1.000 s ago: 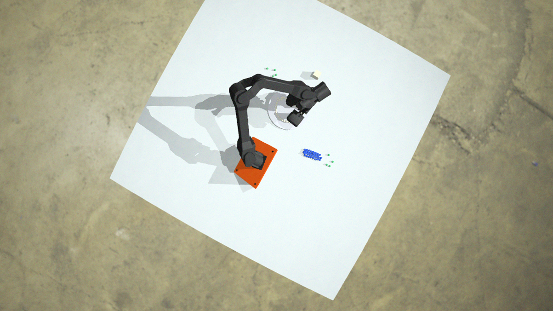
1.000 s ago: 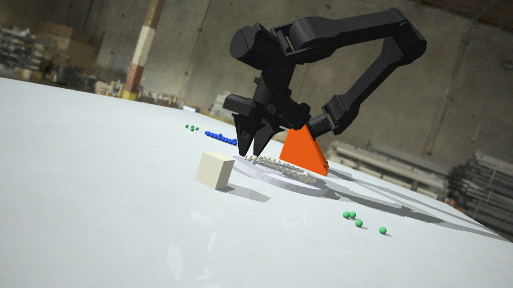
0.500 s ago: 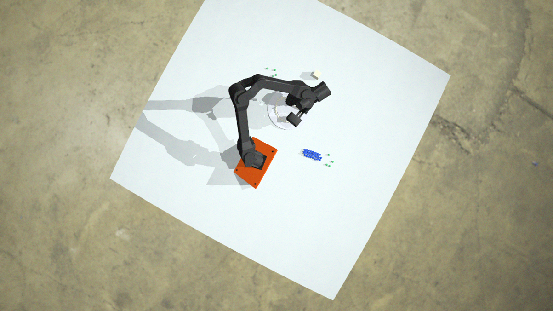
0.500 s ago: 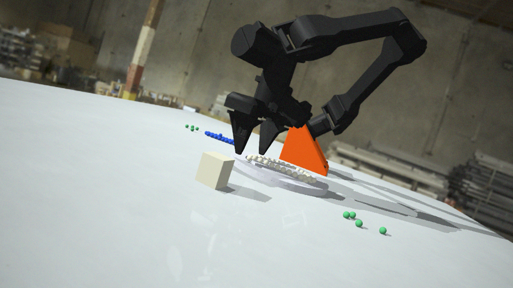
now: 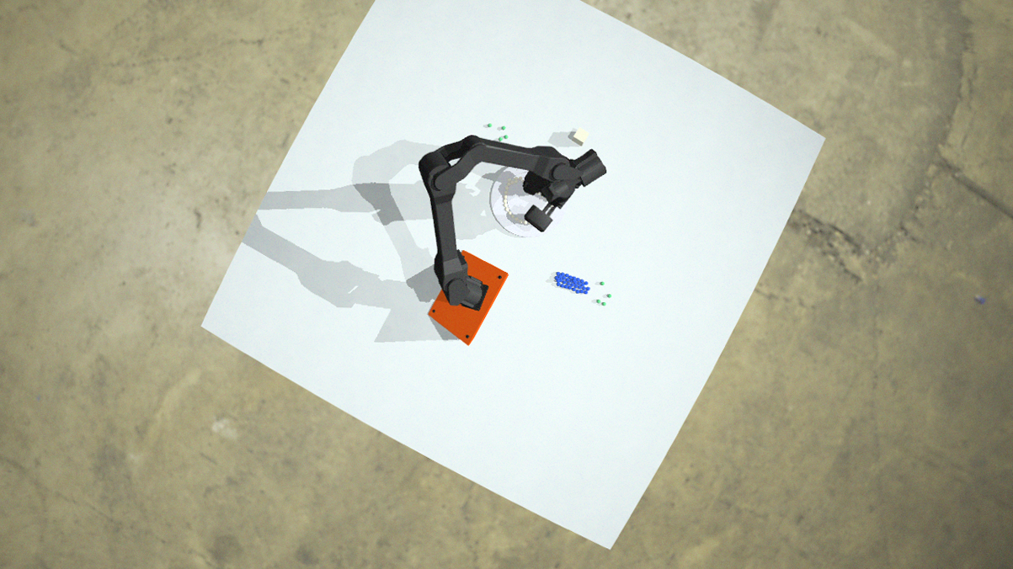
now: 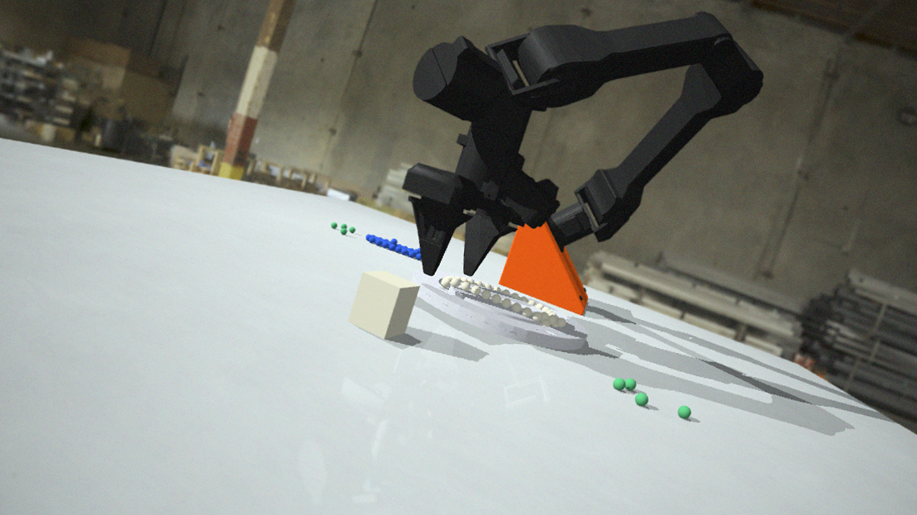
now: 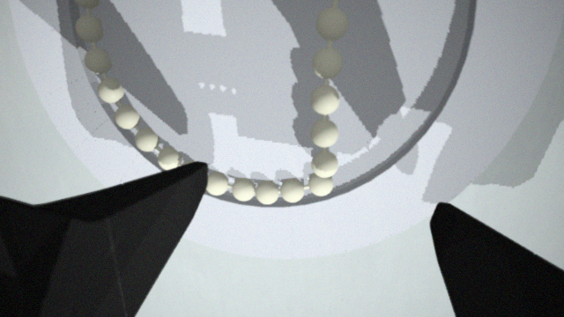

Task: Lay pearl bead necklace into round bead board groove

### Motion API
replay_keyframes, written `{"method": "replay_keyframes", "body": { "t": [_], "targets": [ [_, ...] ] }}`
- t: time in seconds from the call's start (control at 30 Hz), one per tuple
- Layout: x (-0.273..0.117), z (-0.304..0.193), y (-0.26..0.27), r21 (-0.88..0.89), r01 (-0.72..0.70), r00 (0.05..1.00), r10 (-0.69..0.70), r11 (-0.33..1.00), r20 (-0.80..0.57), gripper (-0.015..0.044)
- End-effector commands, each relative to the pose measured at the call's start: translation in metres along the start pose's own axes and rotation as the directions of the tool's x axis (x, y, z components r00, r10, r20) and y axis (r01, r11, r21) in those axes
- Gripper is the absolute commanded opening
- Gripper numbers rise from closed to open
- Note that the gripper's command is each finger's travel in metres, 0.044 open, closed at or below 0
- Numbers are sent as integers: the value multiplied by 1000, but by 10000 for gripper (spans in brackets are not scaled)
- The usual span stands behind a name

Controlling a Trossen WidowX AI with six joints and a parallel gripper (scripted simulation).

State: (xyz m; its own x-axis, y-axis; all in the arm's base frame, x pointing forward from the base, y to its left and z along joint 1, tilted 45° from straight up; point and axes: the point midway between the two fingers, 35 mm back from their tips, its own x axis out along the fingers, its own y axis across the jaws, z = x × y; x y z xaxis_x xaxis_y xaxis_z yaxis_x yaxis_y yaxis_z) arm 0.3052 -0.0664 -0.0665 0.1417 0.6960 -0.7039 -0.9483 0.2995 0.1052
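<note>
The white round bead board (image 5: 501,219) (image 6: 544,337) (image 7: 282,238) lies flat beneath my gripper. The pearl bead necklace (image 6: 504,304) (image 7: 267,193) is on it. In the wrist view its left stretch follows the groove down and round the bottom. It then bends sharply and runs straight up across the inner disk, outside the groove. The groove's right side shows no beads. My gripper (image 6: 449,274) (image 7: 320,193) is wide open and empty, its tips just above the board's edge. The left finger hides a bit of the necklace. The necklace's far part is outside the wrist view.
A cream block (image 5: 579,135) (image 6: 382,305) stands beside the board. A blue bead cluster (image 5: 571,282) (image 6: 392,246) lies on the other side, with several green beads (image 5: 608,295) (image 6: 343,227) past it. More green beads (image 5: 503,128) (image 6: 641,399) lie on the cream block's side of the board. The arm stands on an orange base (image 5: 488,270) (image 6: 542,271).
</note>
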Motion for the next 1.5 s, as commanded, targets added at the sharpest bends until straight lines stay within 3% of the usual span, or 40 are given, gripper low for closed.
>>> {"method": "replay_keyframes", "body": {
  "t": [0.0, 0.27, 1.33, 1.47],
  "targets": [
    [-15, 4, -1, -59, 5, 1000, -5, 998, -4, 335],
    [-30, 10, 1, -124, 5, 1000, -6, 992, -4, 125],
    [9, 10, 1, -124, 5, 1000, -6, 992, -2, 120],
    [6, 10, 0, -127, 4, 1000, -5, 992, -7, 15]
  ]
}}
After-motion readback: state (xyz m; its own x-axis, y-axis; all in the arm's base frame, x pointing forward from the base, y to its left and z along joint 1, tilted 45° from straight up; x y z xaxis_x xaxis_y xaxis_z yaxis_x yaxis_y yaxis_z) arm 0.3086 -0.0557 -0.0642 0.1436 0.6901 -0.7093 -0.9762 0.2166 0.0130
